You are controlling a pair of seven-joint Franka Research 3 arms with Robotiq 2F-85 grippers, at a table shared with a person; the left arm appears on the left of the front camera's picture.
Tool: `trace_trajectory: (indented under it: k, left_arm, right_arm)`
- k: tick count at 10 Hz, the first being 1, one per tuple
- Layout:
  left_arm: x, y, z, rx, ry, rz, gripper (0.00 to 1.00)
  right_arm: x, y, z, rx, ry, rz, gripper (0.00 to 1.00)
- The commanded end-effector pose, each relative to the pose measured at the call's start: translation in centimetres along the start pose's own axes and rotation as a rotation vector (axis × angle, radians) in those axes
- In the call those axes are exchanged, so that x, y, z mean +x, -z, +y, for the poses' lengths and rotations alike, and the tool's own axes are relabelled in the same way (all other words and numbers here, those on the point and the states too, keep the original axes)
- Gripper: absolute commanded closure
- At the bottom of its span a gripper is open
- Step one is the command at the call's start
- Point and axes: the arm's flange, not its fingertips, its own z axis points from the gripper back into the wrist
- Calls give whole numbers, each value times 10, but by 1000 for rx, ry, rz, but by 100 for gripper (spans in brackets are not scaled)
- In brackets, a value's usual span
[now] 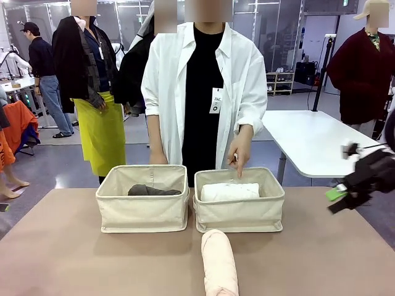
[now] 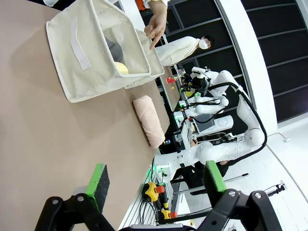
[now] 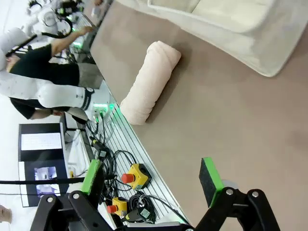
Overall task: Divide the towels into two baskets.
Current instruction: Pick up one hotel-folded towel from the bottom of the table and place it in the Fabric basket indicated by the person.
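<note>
Pale pink towel (image 1: 219, 264) is lying on the table (image 1: 62, 253) at the near edge, just in front of the right basket (image 1: 239, 199), apart from both grippers. Right gripper (image 1: 347, 194) is hovering off the table's right side, fingers spread wide, holding nothing; in its wrist view the pink roll sits ahead of the green pads (image 3: 210, 174). Left gripper (image 2: 153, 179) is also spread wide and empty, over bare tabletop. Left basket (image 1: 143, 197) is holding the dark grey towel (image 1: 153, 190); the left wrist view shows a yellow towel (image 2: 120, 68) inside too. Right basket is holding the white towel (image 1: 229, 191). The person's hand (image 1: 238, 150) is pointing one finger down into the right basket.
</note>
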Motion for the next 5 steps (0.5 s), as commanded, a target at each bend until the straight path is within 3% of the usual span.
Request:
trace_trajectory:
  k: [1,5]
  left_arm:
    - [-2,-2,-5,4,13,4,0]
    - [-2,-2,-5,4,13,4,0]
  right_arm:
    - [11,42,32,-98,36,48,0]
    - [37,133,73,-291,119,-8,0]
